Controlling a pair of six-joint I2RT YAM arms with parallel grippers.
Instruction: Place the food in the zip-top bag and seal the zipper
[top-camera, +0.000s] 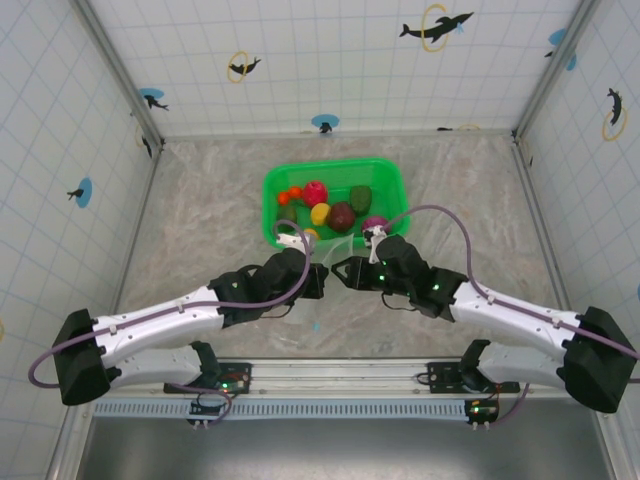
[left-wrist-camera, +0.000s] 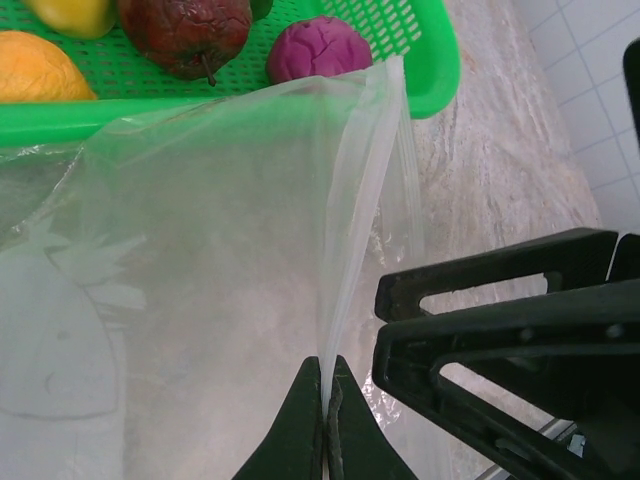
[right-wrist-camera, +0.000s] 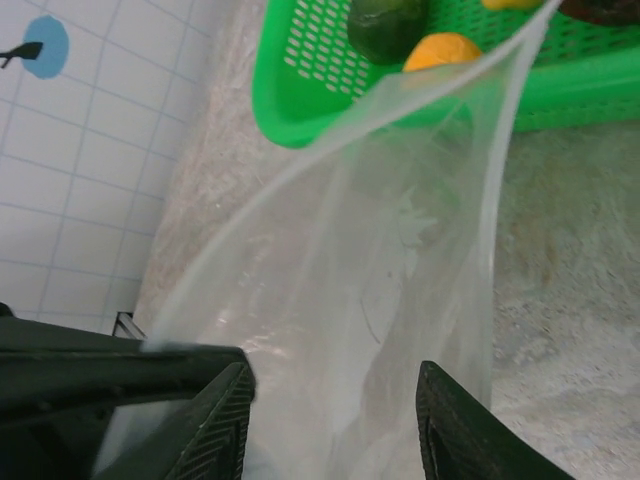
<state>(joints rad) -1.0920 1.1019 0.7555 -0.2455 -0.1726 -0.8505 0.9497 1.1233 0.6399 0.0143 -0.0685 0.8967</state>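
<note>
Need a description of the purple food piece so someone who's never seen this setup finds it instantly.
Start at the bright green basket in the middle of the table. In its near right corner, just right of the maroon fruit, sits the purple toy vegetable. It is the only purple piece, round and wrinkled like a cabbage.

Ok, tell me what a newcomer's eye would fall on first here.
The bright green basket at the middle of the table, full of colourful toy food. Just in front of it is the clear zip-top bag, held up off the table. The left gripper pinches its edge and the right gripper is open close by.
</note>
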